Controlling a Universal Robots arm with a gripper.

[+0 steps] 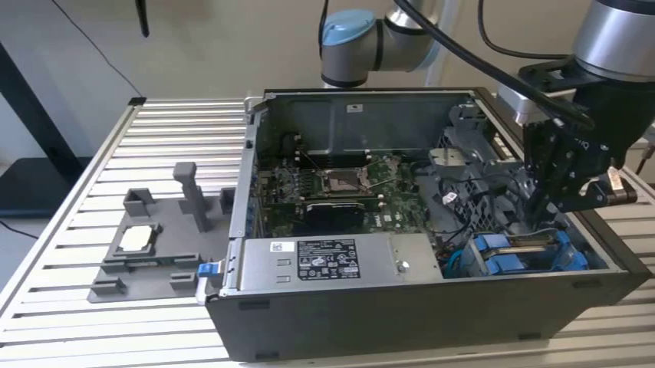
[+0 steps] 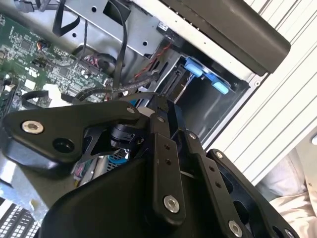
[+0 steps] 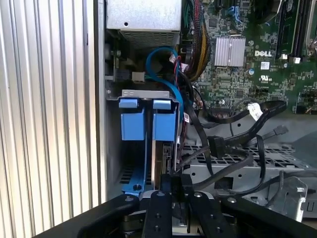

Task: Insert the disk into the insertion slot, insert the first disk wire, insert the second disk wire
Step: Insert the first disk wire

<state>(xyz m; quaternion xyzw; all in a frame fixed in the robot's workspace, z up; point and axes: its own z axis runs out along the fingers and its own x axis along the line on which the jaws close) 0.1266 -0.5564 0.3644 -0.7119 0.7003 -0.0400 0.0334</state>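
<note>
Gripper (image 3: 181, 184) is noted clenched, contents not made out, and held just beside disk (image 3: 163, 158), which is seated edge-on in slot (image 3: 143, 93), long edge aligned with the approach.

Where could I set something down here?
The ribbed table is bare beyond the grey holder, at the exterior view's left of the computer case. Inside the case it's crowded: cables, the blue-tabbed cage and the gripper.
</note>
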